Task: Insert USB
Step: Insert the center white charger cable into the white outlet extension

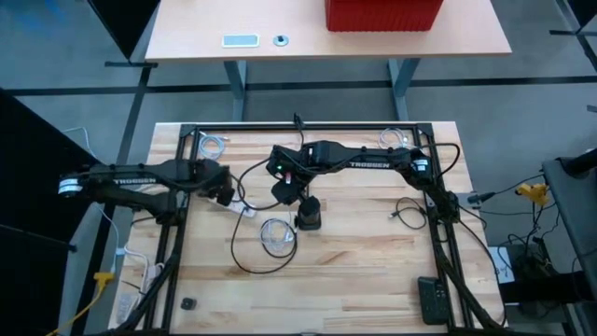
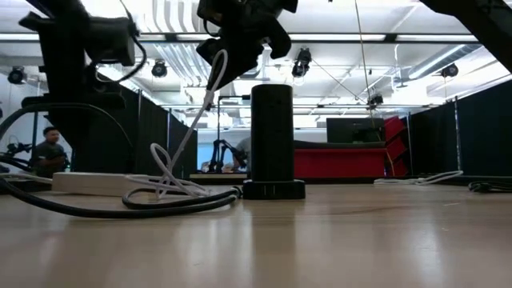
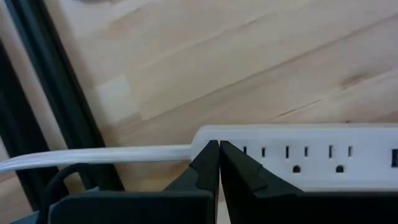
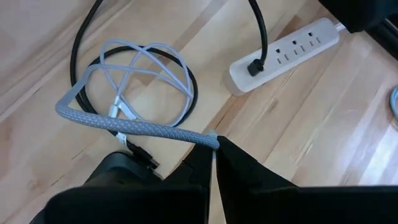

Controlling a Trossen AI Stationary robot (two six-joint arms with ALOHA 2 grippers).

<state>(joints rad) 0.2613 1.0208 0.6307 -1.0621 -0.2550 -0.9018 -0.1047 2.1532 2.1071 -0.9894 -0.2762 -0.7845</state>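
Pinching a grey braided USB cable (image 4: 140,127) above the wooden surface (image 1: 364,252), our right pincer (image 4: 213,152) is hanging over the black tower hub (image 2: 272,140).

Nearest the low camera we are seeing bare wood, then the upright hub with a coil of black and white cable (image 2: 172,192) lying just beside it, and the braided cable dropping toward that coil from the right pincer's pressed-together fingers. Farther across, our left pincer (image 3: 219,163) is hovering with its fingers pressed together and empty, over the corded end of the white power strip (image 3: 298,152), where a black plug (image 4: 255,67) is sitting in the strip's far end. Beyond the surface a second table is carrying a red box (image 1: 382,13), and a person (image 2: 50,152) is sitting in the room behind.
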